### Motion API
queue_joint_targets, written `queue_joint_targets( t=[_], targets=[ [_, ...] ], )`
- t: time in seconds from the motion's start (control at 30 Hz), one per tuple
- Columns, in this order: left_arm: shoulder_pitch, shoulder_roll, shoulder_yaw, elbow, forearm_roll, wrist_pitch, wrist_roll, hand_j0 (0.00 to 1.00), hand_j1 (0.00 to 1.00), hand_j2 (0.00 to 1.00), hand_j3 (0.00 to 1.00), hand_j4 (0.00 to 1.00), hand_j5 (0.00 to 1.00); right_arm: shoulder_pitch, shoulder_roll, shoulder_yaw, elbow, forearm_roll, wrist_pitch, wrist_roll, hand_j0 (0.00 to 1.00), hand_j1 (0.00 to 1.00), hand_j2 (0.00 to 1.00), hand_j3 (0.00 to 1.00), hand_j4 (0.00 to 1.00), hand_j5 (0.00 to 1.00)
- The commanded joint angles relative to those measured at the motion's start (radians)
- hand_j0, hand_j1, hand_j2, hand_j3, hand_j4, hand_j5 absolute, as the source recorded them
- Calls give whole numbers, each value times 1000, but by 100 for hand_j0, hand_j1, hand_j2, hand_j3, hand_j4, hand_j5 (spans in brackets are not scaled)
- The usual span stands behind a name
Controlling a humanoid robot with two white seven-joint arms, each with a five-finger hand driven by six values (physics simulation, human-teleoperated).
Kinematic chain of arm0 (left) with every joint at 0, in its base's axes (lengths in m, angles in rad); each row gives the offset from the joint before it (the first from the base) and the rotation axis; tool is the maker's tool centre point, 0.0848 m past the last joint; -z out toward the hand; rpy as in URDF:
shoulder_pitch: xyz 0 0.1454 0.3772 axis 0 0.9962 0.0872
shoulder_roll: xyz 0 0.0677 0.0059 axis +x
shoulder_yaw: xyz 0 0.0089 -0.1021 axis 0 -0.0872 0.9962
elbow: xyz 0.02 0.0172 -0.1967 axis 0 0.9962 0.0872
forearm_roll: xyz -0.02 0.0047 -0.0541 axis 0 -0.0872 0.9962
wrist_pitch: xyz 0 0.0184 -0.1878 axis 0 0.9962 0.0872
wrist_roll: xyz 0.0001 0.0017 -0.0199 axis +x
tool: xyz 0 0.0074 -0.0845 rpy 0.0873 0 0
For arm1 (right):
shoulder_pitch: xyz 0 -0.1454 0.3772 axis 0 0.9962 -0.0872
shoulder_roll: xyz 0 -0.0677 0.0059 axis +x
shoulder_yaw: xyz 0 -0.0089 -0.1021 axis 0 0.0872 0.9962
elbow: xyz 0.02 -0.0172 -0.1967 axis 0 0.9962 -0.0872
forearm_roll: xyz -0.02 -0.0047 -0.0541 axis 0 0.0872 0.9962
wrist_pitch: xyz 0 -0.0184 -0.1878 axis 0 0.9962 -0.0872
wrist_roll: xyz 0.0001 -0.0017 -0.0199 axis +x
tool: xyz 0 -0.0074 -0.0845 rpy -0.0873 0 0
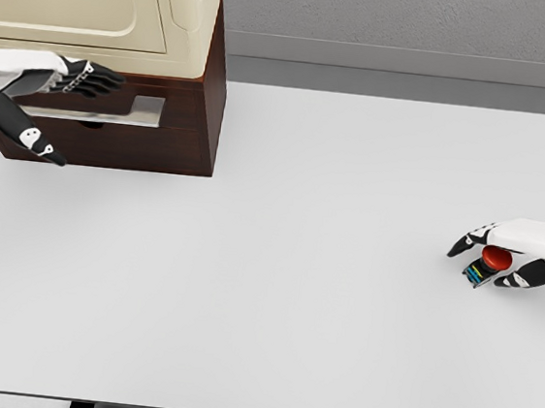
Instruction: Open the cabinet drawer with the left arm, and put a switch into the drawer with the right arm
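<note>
The cabinet [189, 20] stands at the table's back left, cream above and dark brown below. Its drawer front [161, 149] carries a flat metal handle [126, 111] and looks closed. My left hand [88, 118] is at that drawer, with the fingers [96, 78] stretched out just above the handle and the thumb [26, 134] pointing down across the drawer front. At the right edge, my right hand [480, 268] is open around the switch [480, 274], a small dark block with a red button [497, 257], which sits tilted between finger and thumb.
The white table [273, 292] spreads wide between the cabinet and the right hand. Its front edge runs along the bottom of the view, and a grey wall [418, 24] lies behind the table.
</note>
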Motion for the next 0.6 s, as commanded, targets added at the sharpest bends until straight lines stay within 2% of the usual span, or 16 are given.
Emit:
queue_joint_targets(
  t=[0.0, 0.1, 0.23, 0.4, 0.43, 0.5, 0.57],
  targets=[
    [0, -12, 4, 11, 4, 0, 1, 100, 100, 100, 100, 100, 100, 0, -2, 0, 2, -5, 3, 0, 73, 73, 73, 73, 73, 73],
    [5, -18, 4, 42, -5, 0, 1, 100, 100, 100, 100, 100, 100, 0, -2, 0, 2, -5, 1, 0, 71, 71, 71, 71, 71, 71],
    [6, -25, 4, 43, -4, 0, 1, 100, 100, 100, 100, 100, 100, 0, -3, 0, 2, -5, 3, 0, 65, 65, 65, 65, 65, 65],
    [9, -39, 4, 29, 1, 0, 1, 100, 100, 100, 100, 100, 100, 0, -3, 0, 4, -5, 1, 0, 64, 64, 64, 64, 64, 64],
    [25, -39, 7, 28, 5, 0, 1, 100, 100, 100, 100, 100, 100, 2, -3, 0, 4, -5, 1, 0, 64, 64, 64, 64, 64, 64],
    [112, -38, 119, 25, 5, 0, -5, 100, 100, 100, 100, 100, 100, 2, -3, 0, 4, -4, 3, 0, 64, 64, 64, 64, 64, 64],
    [137, -33, 145, 20, -1, 0, -5, 100, 100, 100, 100, 100, 100, 2, -3, 0, 5, -4, 1, 0, 63, 63, 63, 63, 63, 63]
  ],
)
